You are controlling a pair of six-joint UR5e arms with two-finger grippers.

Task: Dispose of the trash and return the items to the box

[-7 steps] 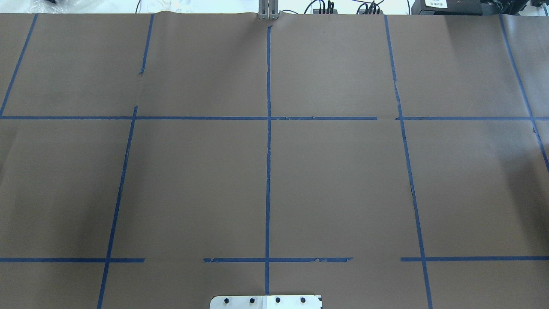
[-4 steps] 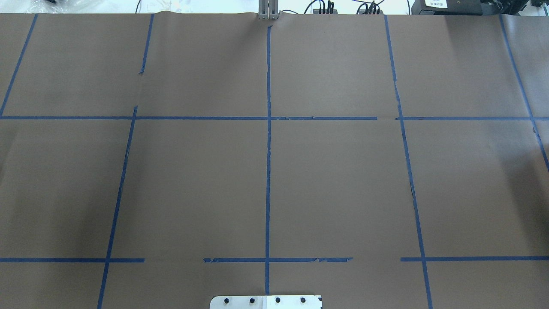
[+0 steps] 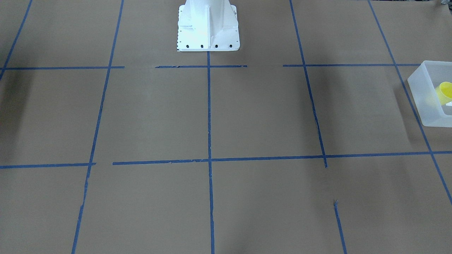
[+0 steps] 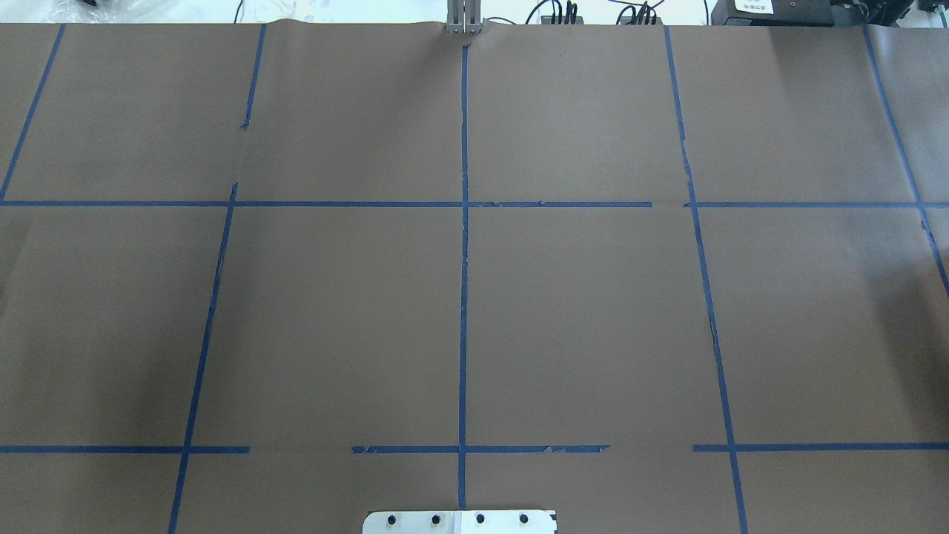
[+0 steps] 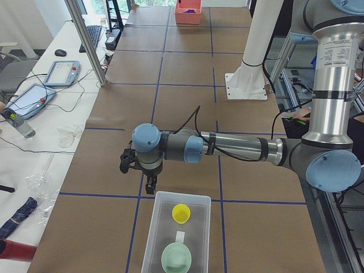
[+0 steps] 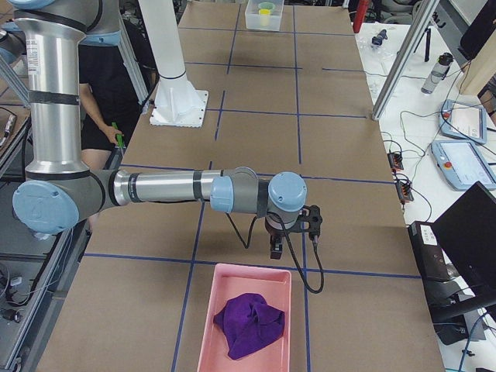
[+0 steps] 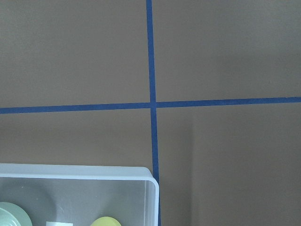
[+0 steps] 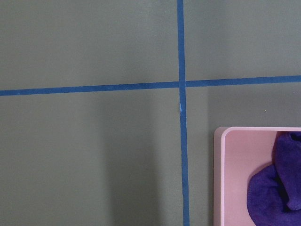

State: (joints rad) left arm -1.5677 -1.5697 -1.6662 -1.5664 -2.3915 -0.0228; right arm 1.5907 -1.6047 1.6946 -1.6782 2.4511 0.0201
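Note:
The yellow cup (image 5: 181,213) lies inside the translucent white box (image 5: 149,239) at the table's end on my left side, next to a white label. Cup (image 3: 445,91) and box (image 3: 420,102) also show at the right edge of the front-facing view, and cup (image 7: 106,221) and box (image 7: 94,172) in the left wrist view. My left gripper (image 5: 150,185) hangs just beyond the box's far rim, above the table. My right gripper (image 6: 275,249) hangs just beyond a pink tray. Only side views show the grippers, so I cannot tell whether they are open or shut.
A pale green bowl (image 5: 177,257) sits in the box beside the cup. The pink tray (image 6: 208,325) at the table's right end holds a purple cloth (image 6: 248,325). The white robot pedestal (image 3: 208,24) stands at the table's middle edge. Brown paper with blue tape lines covers the table.

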